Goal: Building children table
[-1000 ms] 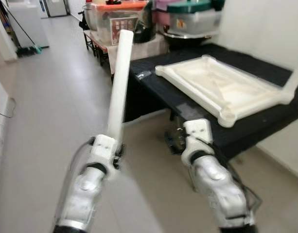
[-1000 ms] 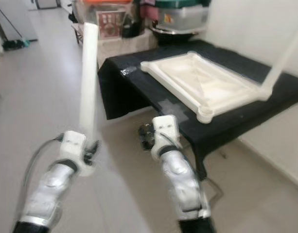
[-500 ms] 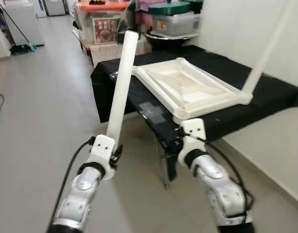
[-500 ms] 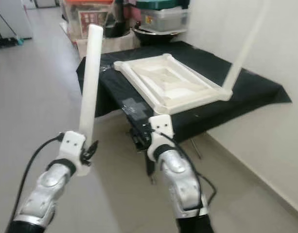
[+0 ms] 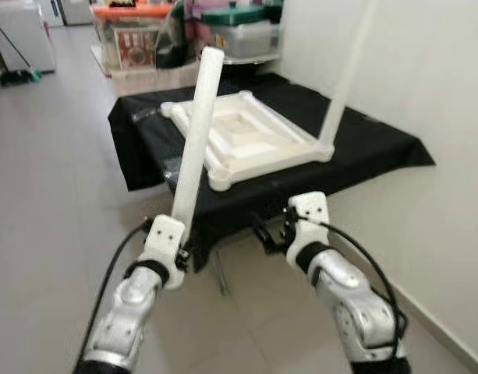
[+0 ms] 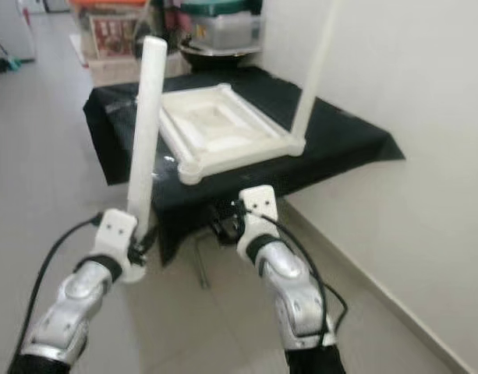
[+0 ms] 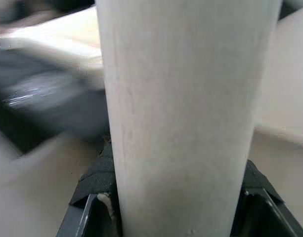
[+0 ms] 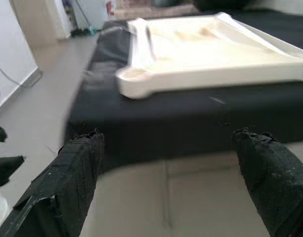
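My left gripper (image 5: 178,243) is shut on a long white table leg (image 5: 196,136), held upright in front of me; the leg (image 7: 181,108) sits between the black fingers (image 7: 92,190). A white tabletop (image 5: 246,136) lies upside down on a table draped in black cloth (image 5: 363,144). One white leg (image 5: 346,74) stands fixed in its near right corner. The near left corner socket (image 8: 136,81) faces my right gripper (image 8: 166,137), which is open and empty, low before the cloth's front edge (image 5: 270,231).
A white wall (image 5: 426,93) runs along the right side. Storage bins (image 5: 239,31) and a box with an orange lid (image 5: 133,35) are stacked behind the table. Grey tiled floor (image 5: 51,179) stretches away to the left.
The whole view has shifted: the camera has moved, and the black table now sits centred ahead instead of off to the right. The leg stays upright in my left gripper.
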### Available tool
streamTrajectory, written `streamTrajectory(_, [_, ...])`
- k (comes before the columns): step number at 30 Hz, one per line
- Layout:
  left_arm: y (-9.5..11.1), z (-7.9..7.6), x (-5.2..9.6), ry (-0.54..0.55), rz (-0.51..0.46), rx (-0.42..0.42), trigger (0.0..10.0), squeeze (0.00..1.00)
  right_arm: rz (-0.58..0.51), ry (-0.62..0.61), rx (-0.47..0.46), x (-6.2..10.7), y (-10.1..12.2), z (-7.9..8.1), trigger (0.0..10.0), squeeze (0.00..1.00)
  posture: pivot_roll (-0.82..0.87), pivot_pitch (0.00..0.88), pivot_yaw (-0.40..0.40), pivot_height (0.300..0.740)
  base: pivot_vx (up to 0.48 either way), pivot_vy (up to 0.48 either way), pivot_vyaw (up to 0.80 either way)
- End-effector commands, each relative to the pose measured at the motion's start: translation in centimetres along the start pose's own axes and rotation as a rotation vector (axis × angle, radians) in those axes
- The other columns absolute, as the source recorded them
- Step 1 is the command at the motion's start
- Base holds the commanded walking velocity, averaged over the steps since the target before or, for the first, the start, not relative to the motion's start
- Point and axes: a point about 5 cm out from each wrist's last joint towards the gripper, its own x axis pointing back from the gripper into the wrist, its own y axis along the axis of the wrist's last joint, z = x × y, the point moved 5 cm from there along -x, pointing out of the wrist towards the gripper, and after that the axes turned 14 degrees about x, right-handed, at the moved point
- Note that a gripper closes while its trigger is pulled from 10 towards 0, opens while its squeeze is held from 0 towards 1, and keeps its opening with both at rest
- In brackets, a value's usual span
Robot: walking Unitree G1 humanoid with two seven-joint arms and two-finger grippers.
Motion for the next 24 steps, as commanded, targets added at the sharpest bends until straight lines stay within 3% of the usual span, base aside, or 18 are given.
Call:
streamTrajectory(1, [0.8, 0.1, 0.2, -0.02, -0.029, 0.006, 10.0, 0.0, -0.038, 0.05, -0.031, 0.0, 0.8, 0.8, 10.0, 0.0, -0.06, 0.0, -0.013, 0.74, 0.0, 0.0, 0.0])
streamTrajectory(4, [0.9, -0.3, 0.3, -0.053, -0.031, 0.008, 10.0, 0.0, -0.054, 0.1, -0.038, 0.2, 1.1, 1.2, 10.0, 0.0, -0.06, 0.0, -0.014, 0.74, 0.0, 0.0, 0.0])
streamTrajectory(6, [0.8, -1.1, 0.8, -0.13, -0.015, -0.007, 10.0, 0.0, -0.109, 0.227, -0.091, 1.0, 2.3, 2.1, 10.0, 0.0, -0.06, 0.0, -0.013, 0.74, 0.0, 0.0, 0.0])
streamTrajectory(12, [0.9, -2.5, 1.8, -0.282, 0.001, -0.008, 10.0, 0.0, -0.221, 0.419, -0.197, 2.6, 4.7, 3.2, 10.0, 0.0, -0.06, 0.0, -0.01, 0.74, 0.0, 0.0, 0.0])
streamTrajectory(13, [0.9, -2.5, 1.8, -0.282, 0.001, -0.008, 10.0, 0.0, -0.221, 0.419, -0.197, 2.6, 4.7, 3.2, 10.0, 0.0, -0.06, 0.0, -0.01, 0.74, 0.0, 0.0, 0.0])
streamTrajectory(18, [0.9, -5.0, 3.4, -0.497, 0.037, 0.0, 10.0, 0.0, -0.257, 0.543, -0.198, 3.5, 5.4, 4.7, 10.0, 0.0, -0.05, 0.0, -0.012, 0.74, 0.0, 0.0, 0.0])
streamTrajectory(20, [0.9, -5.0, 3.4, -0.497, 0.037, 0.0, 10.0, 0.0, -0.257, 0.543, -0.198, 3.5, 5.4, 4.7, 10.0, 0.0, -0.05, 0.0, -0.012, 0.74, 0.0, 0.0, 0.0])
streamTrajectory(24, [0.8, -5.9, 3.8, -0.579, 0.063, 0.003, 10.0, 0.0, -0.269, 0.635, -0.184, 4.3, 5.6, 6.5, 10.0, 0.0, -0.05, 0.0, -0.013, 0.74, 0.0, 0.0, 0.0])
